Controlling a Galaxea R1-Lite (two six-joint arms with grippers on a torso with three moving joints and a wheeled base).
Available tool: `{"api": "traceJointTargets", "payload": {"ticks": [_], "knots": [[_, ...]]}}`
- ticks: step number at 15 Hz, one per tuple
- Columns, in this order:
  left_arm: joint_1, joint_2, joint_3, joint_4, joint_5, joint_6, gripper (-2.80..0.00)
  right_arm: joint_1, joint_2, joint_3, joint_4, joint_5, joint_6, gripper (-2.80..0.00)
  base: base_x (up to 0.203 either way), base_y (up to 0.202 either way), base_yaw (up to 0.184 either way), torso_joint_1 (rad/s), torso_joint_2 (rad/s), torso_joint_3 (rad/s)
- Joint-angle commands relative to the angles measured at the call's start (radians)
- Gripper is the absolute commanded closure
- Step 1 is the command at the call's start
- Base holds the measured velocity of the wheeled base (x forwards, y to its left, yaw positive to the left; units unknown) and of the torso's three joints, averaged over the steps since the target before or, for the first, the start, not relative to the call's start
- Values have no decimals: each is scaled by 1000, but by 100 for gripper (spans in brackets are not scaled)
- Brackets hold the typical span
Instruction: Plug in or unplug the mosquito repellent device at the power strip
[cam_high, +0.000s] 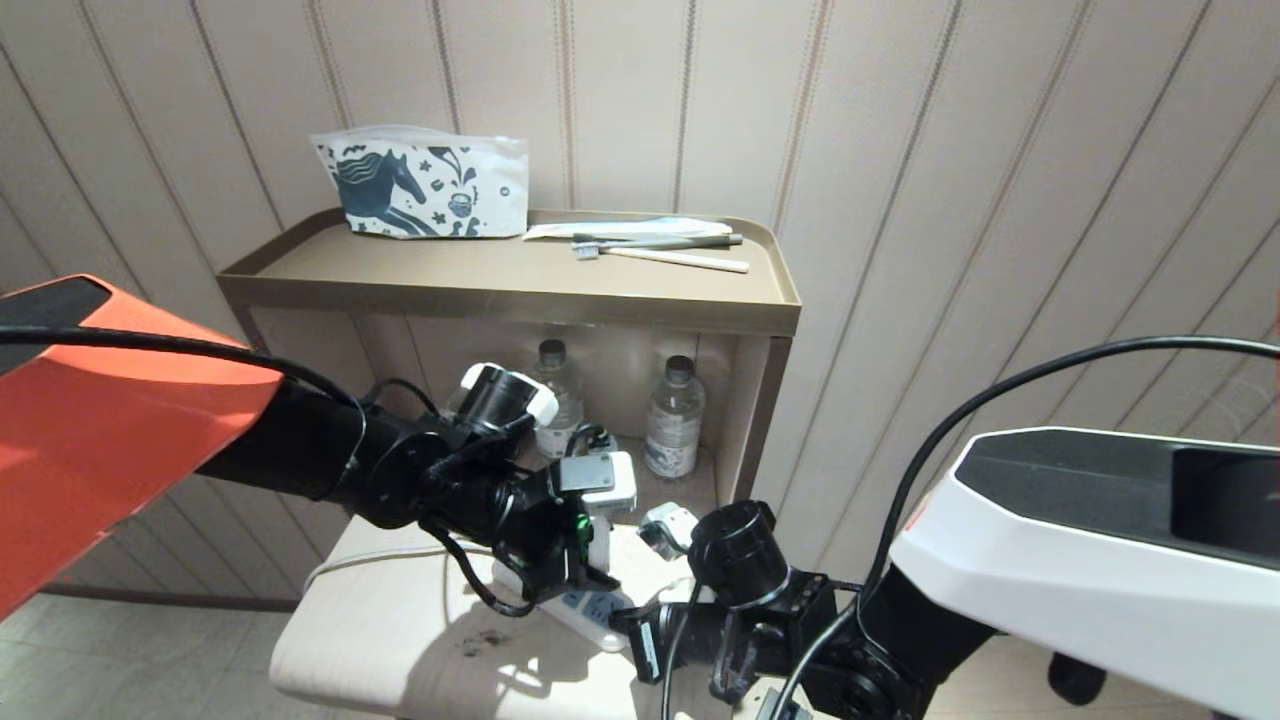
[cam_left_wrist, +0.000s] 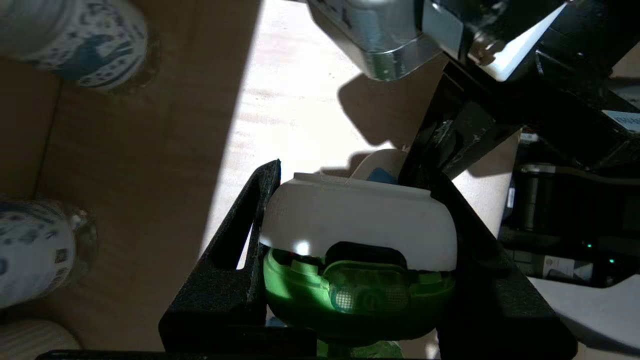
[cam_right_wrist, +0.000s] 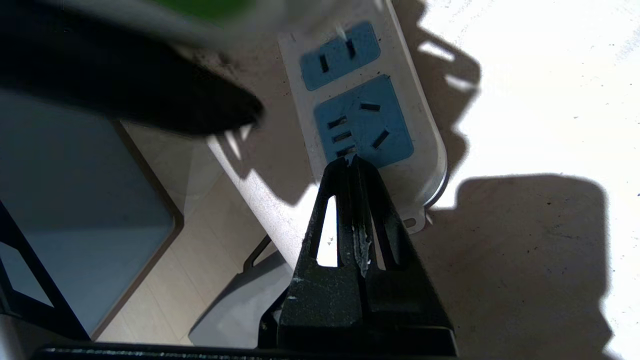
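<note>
The mosquito repellent device (cam_left_wrist: 357, 225), a white cap over a bright green body, sits between the black fingers of my left gripper (cam_left_wrist: 355, 172), which is shut on its two sides. That gripper (cam_high: 585, 570) hangs just above the power strip (cam_high: 590, 608), a white bar with light blue socket faces lying on a cream seat. Whether the device's prongs are in a socket is hidden. My right gripper (cam_right_wrist: 350, 161) is shut, and its tips press on the blue socket face at the rounded end of the power strip (cam_right_wrist: 425, 165).
The cream seat (cam_high: 400, 620) stands before a tan cabinet (cam_high: 500, 300). Two water bottles (cam_high: 675, 420) stand in its open niche. On top lie a horse-print pouch (cam_high: 420, 185) and toothbrushes (cam_high: 660, 245). A white cord (cam_high: 350, 565) runs left across the seat.
</note>
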Motion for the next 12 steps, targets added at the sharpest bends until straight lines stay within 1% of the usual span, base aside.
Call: {"api": "traceJointTargets", "payload": {"ticks": [1, 4, 6, 8, 9, 12], "knots": [[3, -46, -1, 3, 2, 4, 0, 0, -1, 2, -4, 1, 1, 0, 0, 0, 0, 0, 0, 0], [3, -67, 16, 5, 4, 4, 0, 0, -3, 8, -4, 3, 1, 0, 0, 0, 0, 0, 0, 0], [9, -110, 49, 5, 8, -20, 0, -3, -14, 21, -4, 2, 1, 0, 0, 0, 0, 0, 0, 0], [37, -185, 121, 2, 10, -49, 0, -6, -23, 31, -4, 2, 1, 0, 0, 0, 0, 0, 0, 0], [50, -218, 157, 2, 12, -52, 0, -4, -40, 40, -4, 2, 2, 0, 0, 0, 0, 0, 0, 0], [120, -344, 331, 1, 13, -55, 0, -1, -100, 81, -4, 2, 3, 0, 0, 0, 0, 0, 0, 0]]}}
